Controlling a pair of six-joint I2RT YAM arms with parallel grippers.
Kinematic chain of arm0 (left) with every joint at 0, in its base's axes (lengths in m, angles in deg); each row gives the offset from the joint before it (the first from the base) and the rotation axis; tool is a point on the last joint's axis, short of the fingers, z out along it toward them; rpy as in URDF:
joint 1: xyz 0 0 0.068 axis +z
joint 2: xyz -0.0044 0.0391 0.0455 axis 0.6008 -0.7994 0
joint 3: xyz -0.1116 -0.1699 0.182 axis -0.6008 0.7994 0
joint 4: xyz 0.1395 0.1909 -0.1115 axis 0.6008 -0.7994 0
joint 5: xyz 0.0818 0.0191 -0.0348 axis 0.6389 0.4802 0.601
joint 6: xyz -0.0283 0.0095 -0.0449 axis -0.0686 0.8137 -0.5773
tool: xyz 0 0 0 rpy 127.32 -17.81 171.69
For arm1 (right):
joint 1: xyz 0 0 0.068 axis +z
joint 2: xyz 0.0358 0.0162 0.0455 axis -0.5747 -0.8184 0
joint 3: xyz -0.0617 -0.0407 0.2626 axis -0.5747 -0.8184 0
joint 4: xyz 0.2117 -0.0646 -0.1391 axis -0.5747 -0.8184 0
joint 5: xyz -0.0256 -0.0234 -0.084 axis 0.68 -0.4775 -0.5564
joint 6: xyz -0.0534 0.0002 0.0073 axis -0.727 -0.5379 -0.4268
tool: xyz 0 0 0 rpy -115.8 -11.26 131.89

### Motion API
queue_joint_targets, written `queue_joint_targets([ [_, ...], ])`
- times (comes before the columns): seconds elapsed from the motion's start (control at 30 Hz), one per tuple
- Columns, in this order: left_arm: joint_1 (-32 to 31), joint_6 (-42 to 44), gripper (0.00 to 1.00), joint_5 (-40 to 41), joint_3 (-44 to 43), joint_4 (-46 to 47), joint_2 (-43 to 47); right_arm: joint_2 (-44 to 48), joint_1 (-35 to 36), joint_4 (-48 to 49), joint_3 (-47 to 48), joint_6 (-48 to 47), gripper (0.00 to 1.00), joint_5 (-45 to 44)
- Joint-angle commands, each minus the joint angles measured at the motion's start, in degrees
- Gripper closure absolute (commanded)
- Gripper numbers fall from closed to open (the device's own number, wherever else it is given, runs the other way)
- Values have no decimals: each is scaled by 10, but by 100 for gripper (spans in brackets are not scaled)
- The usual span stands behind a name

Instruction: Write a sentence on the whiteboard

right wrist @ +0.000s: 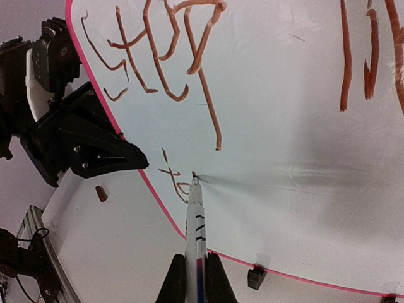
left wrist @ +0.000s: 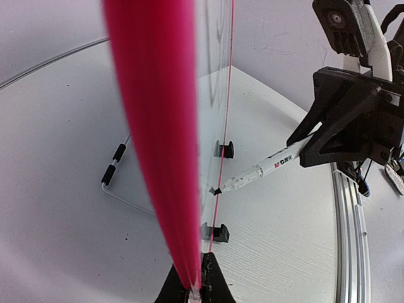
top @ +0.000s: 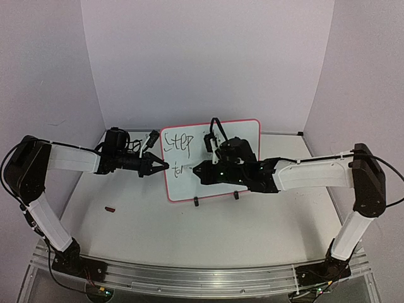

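Note:
The whiteboard (top: 218, 173), white with a pink-red border, stands tilted on its long edge at the table's middle. My left gripper (top: 165, 165) is shut on the whiteboard's left edge; in the left wrist view the blurred pink rim (left wrist: 158, 126) runs down between the jaws of the left gripper (left wrist: 193, 289). My right gripper (right wrist: 196, 268) is shut on a white marker (right wrist: 196, 227), whose tip touches the board. The sentence (right wrist: 158, 57) reads "Step" on the top line, with more strokes (right wrist: 366, 57) to its right. A short second line (right wrist: 175, 178) begins beside the marker tip.
Two black clips (top: 196, 202) (top: 236, 195) sit on the board's lower edge. A small marker cap (top: 110, 208) lies on the table left of the board. A wire stand (left wrist: 110, 180) rests behind the board. Purple walls enclose the table.

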Motion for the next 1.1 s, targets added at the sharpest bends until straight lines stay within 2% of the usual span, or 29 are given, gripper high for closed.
queue_joint_targets([
  [0.0, -2, 28, 100, 74, 0, -38, -14, 24, -3, 21, -9, 3, 100, -40],
  [0.27, -2, 28, 100, 74, -1, -38, -15, 25, -3, 19, -33, 21, 100, -35],
  [1.07, -2, 28, 100, 74, 0, -39, -13, 1, -3, -8, -15, 26, 100, -5],
])
